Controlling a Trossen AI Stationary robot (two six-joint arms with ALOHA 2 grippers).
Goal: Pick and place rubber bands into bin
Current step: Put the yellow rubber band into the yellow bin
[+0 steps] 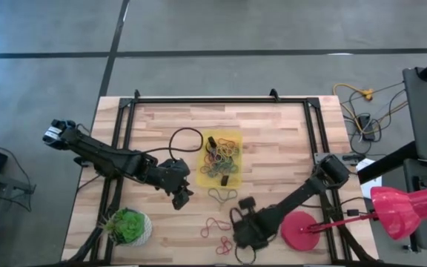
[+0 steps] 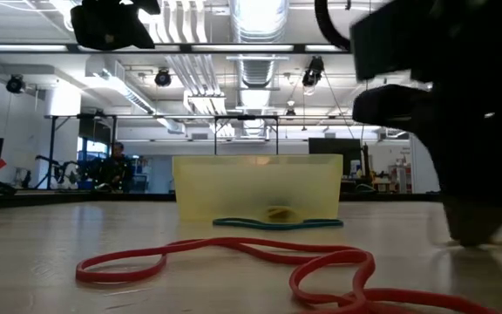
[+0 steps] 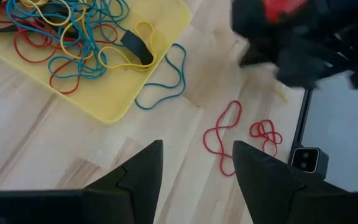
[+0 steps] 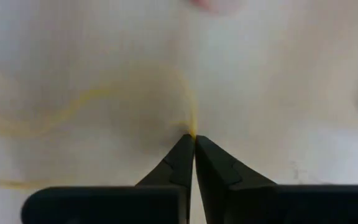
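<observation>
The yellow bin (image 1: 232, 136) stands mid-table and holds several red, yellow and blue rubber bands (image 3: 73, 37). A blue band (image 3: 166, 84) lies on the table against the bin's near wall, and two red bands (image 3: 221, 134) (image 3: 266, 133) lie nearer the front edge. My right gripper (image 4: 194, 138) points down at the tabletop near the front edge (image 1: 242, 231), shut on a thin yellow band (image 4: 86, 96). My left gripper (image 3: 197, 171) hangs open above the table, left of the bin's near end (image 1: 180, 196). My right gripper pinches a short piece of the yellow band (image 4: 193, 132) between its two fingertips, coming from above with the fingers pointing down. The rest of the band trails away slack over the wood. In the low view the fingertips (image 2: 471, 234) stand at the tabletop.
A green plant ball (image 1: 130, 226) sits at the near left corner and a red disc (image 1: 301, 230) at the near right. A black cable loop (image 1: 186, 139) lies left of the bin. Two dark blocks (image 1: 210, 142) (image 1: 225, 179) lie in the bin.
</observation>
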